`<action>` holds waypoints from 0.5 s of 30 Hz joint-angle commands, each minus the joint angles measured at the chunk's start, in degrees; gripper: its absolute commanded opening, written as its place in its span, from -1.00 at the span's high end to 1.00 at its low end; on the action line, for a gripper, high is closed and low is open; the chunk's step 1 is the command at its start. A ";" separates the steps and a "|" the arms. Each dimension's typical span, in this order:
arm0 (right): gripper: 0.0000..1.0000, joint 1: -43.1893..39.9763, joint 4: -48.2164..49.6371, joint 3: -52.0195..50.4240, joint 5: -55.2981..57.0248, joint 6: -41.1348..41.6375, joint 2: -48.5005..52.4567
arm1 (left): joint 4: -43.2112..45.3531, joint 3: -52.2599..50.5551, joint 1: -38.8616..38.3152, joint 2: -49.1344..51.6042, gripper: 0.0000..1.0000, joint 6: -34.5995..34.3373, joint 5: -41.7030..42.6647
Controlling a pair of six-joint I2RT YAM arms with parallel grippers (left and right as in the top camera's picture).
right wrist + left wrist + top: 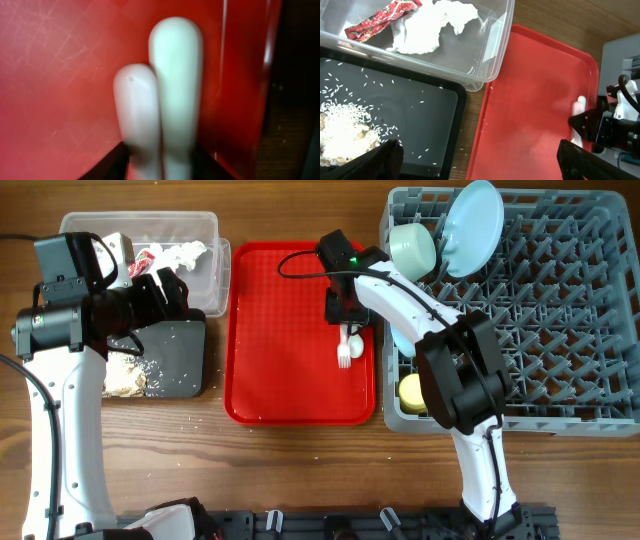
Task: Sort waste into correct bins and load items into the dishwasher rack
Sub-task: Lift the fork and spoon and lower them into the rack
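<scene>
My right gripper (349,318) stands over the right side of the red serving tray (280,330), its jaws closing around the two white handles (175,75) of the fork and spoon lying side by side. The fork's tines (344,358) stick out below it. My left gripper (480,150) hangs wide open with nothing in it, above the black tray (420,115), near the clear tub. The clear tub (490,55) holds the red wrapper (380,17) and crumpled white paper (430,27). Food scraps (340,135) lie in the black tray.
The grey dishwasher rack (560,310) at the right holds a pale blue plate (475,225), a pale green bowl (412,248), a light blue bowl (400,340) and a yellow cup (411,390). Crumbs lie on the wooden table by the black tray.
</scene>
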 commanded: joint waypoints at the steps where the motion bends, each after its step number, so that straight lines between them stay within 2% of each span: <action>1: 0.73 0.42 0.02 -1.18 -4.72 0.74 4.61 | 0.15 0.44 0.37 0.33 -1.00 1.14 -0.13; 3: 0.91 0.42 0.22 -1.18 -5.09 0.74 4.61 | 0.17 0.44 0.37 0.33 -1.00 1.14 -0.13; 15: 0.93 0.35 1.68 -0.31 -6.91 -2.36 4.59 | 0.15 0.44 0.37 0.33 -0.99 1.14 -0.13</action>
